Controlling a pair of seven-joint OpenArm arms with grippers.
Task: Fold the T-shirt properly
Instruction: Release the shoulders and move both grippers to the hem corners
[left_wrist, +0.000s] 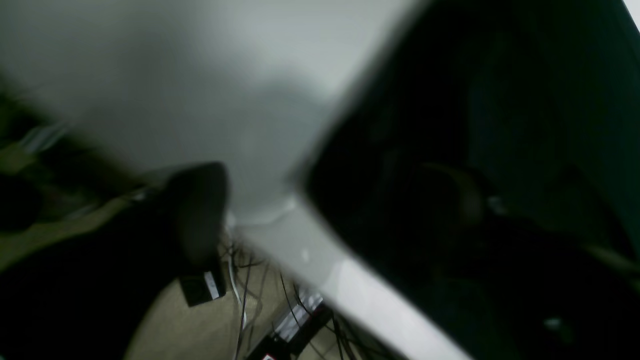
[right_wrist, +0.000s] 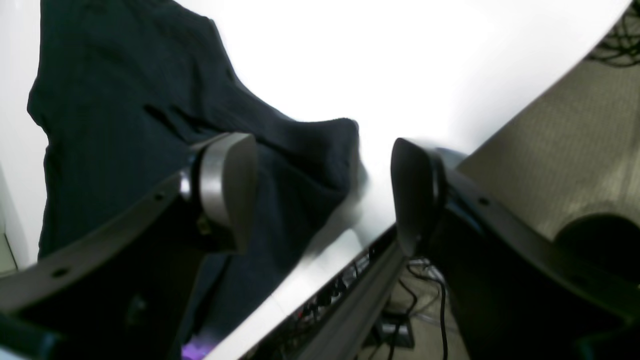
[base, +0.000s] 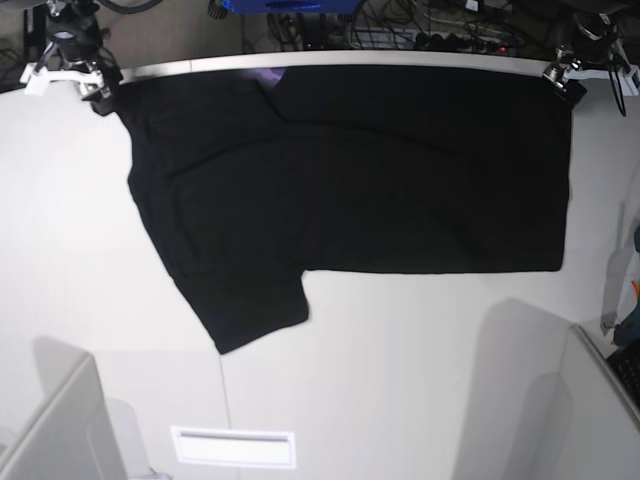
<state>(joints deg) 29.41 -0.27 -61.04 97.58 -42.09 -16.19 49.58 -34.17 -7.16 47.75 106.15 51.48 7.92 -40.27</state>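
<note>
T-shirt (base: 380, 170) spread flat across upper frame of table (base: 400, 380); right gripper (right_wrist: 325, 195) released, jaws apart; left gripper (base: 558, 75) also open

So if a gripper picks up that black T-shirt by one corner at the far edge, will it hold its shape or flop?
Probably flop. The T-shirt lies flat on the table with soft creases, so it looks limp. Lifted by one corner, the rest would likely sag and drag. It looks thin, so probably light.

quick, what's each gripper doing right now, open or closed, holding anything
Left gripper: open, holding nothing.
Right gripper: open, holding nothing, by the T-shirt.
</note>
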